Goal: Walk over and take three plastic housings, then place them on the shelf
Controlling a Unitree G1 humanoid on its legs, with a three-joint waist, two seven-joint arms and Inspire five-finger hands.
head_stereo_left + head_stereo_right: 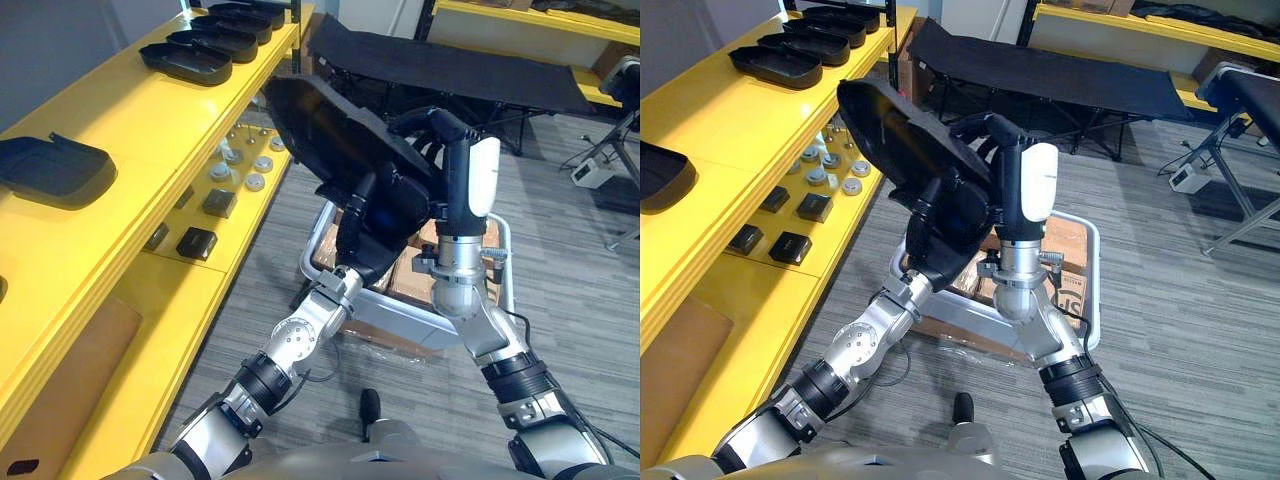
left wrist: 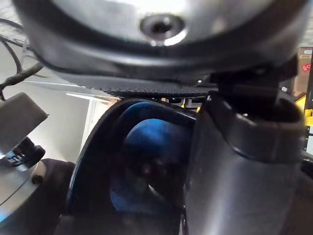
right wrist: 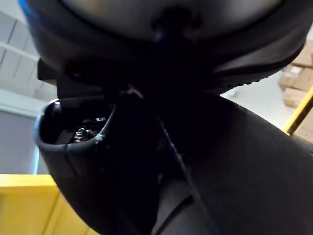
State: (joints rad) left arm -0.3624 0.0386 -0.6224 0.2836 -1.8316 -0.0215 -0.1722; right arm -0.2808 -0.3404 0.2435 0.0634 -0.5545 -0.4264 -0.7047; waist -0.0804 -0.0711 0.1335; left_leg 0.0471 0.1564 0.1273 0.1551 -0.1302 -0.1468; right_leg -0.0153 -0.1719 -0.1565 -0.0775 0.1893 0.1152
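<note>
Setting: grey carpet (image 1: 560,300) is underfoot beside a yellow shelf (image 1: 150,130) on the left; a row of housings (image 1: 205,45) is being stored far along it, a single housing (image 1: 55,170) nearer.
Load: a black housing (image 1: 320,130) is being held tilted in the air, just right of the shelf edge, above a cart (image 1: 400,320).
Left hand (image 1: 358,222): the housing's lower part is being closed on.
Right hand (image 1: 440,135): the housing's right rim is being gripped by curled fingers.
Risk: the tilted housing is likely being held only at its edges, so it could be knocked loose against the shelf lip and dropped onto the cart.
</note>
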